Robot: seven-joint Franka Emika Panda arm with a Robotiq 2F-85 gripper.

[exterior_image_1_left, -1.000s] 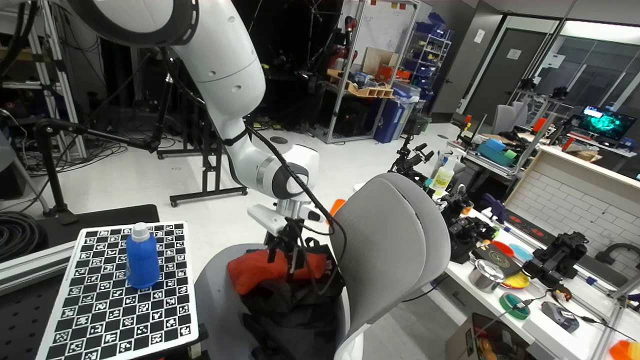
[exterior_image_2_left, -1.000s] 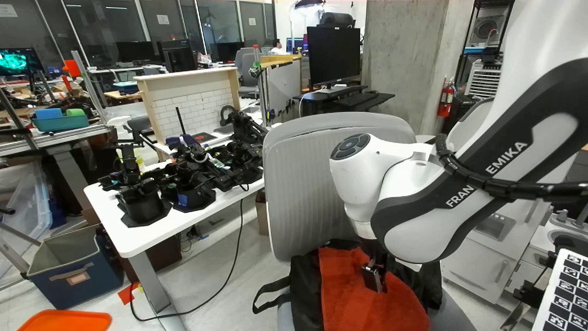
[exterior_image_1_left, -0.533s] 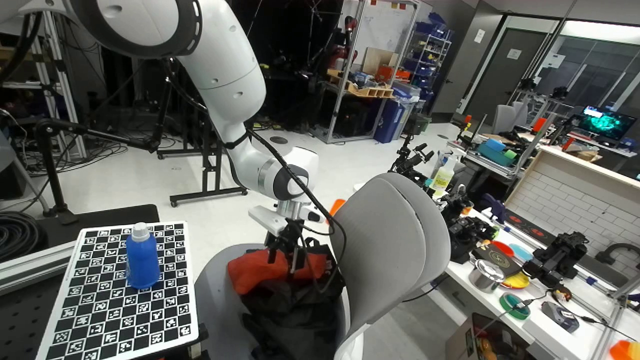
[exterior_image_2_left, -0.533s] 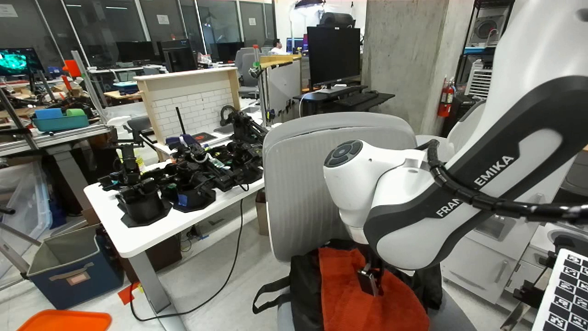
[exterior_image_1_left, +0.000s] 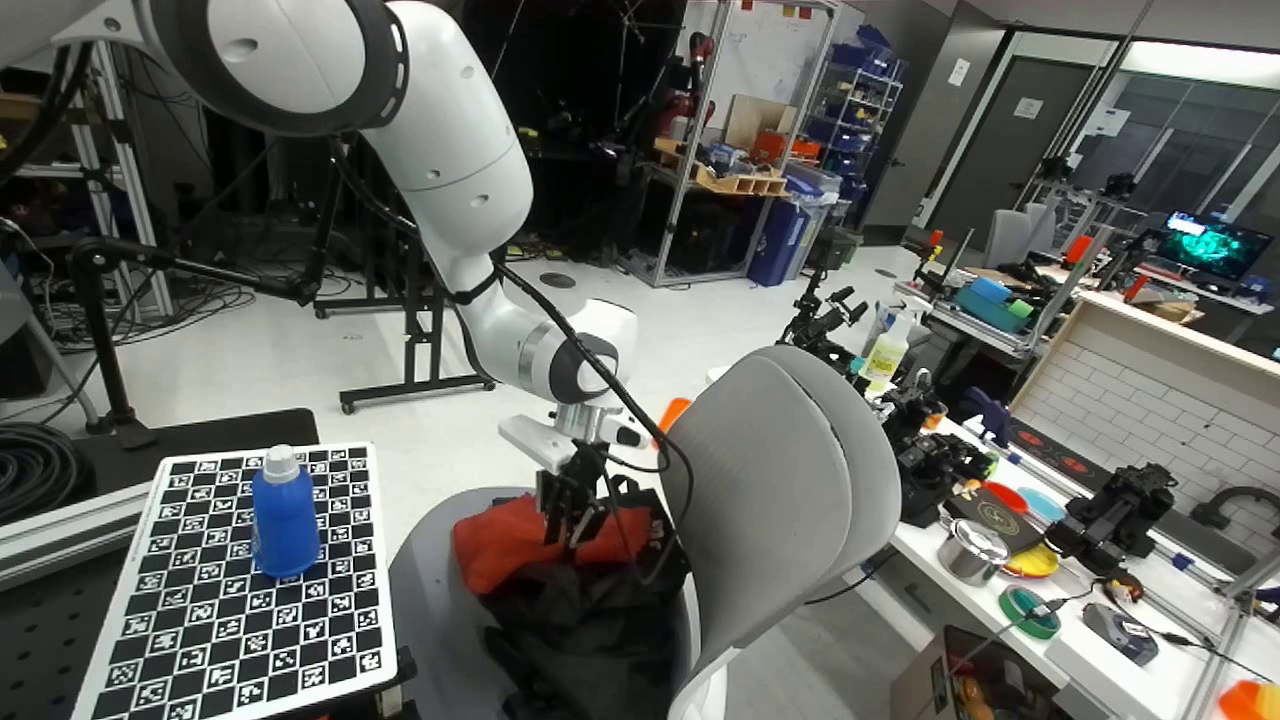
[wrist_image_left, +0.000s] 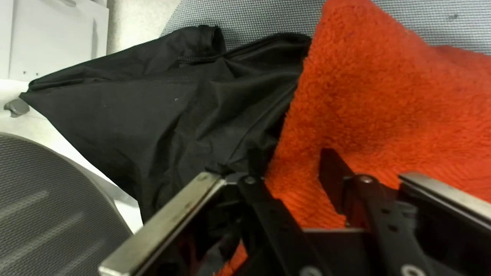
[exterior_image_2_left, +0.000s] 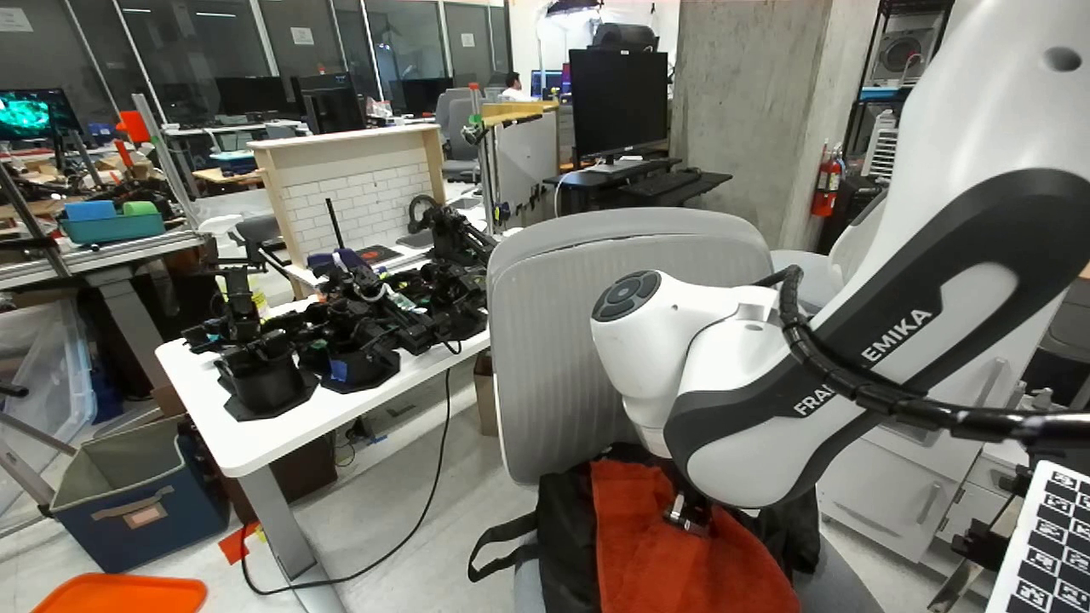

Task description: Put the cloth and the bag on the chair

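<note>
On the grey chair lies the black bag, its strap hanging over the seat's side in an exterior view. The orange-red cloth is spread over part of the bag, and in the wrist view the cloth covers the right side while the bag fills the left. My gripper points down at the cloth, its jaws partly closed but apart. Cloth shows in the gap, with no pinch visible. In both exterior views the gripper reaches the cloth; the fingertips' contact is hard to make out.
The chair's backrest rises close beside the arm. A blue bottle stands on a checkered marker board near the seat. A white table with black robot arms is behind the chair. A cable loops from the wrist.
The gripper's jaws have come closer together. The wrist has sunk slightly, shifting a little left in an exterior view. The cloth has bunched slightly near the fingers; the bag looks unmoved.
</note>
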